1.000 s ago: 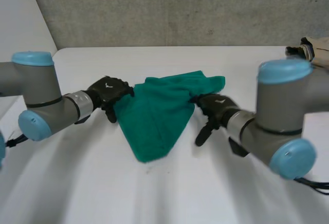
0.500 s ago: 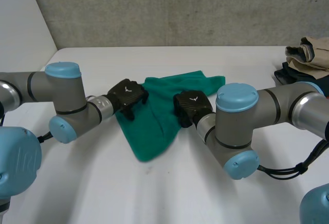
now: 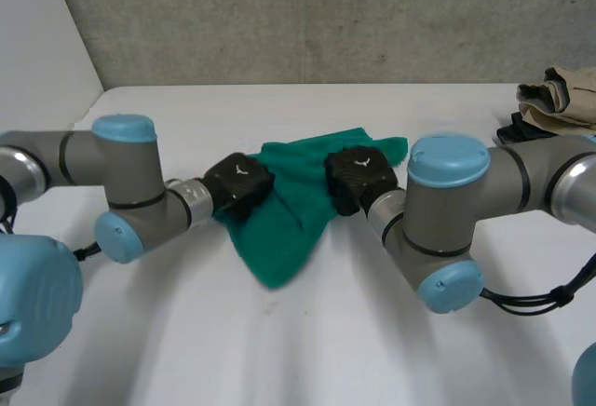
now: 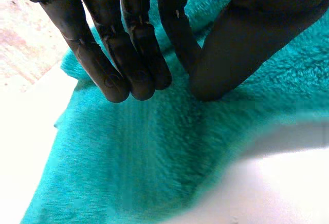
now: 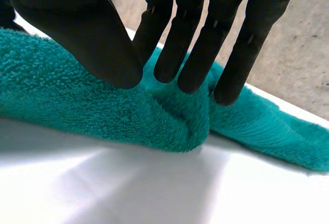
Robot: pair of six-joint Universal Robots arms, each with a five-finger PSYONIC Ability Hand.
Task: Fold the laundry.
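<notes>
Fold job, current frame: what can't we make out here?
- Head view: the green towel where it lies under the left hand and right hand; the backs of the hands hide it.
- Head view: the pile of clothes; cut off by the picture's edge, partly behind the right arm.
- Right wrist view: how many layers the towel has; its raised fold hides them.

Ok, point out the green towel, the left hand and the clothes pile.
green towel (image 3: 279, 248): head view, its near tip.
left hand (image 3: 239, 182): head view, back of hand.
clothes pile (image 3: 563, 94): head view, beige top garment.
</notes>
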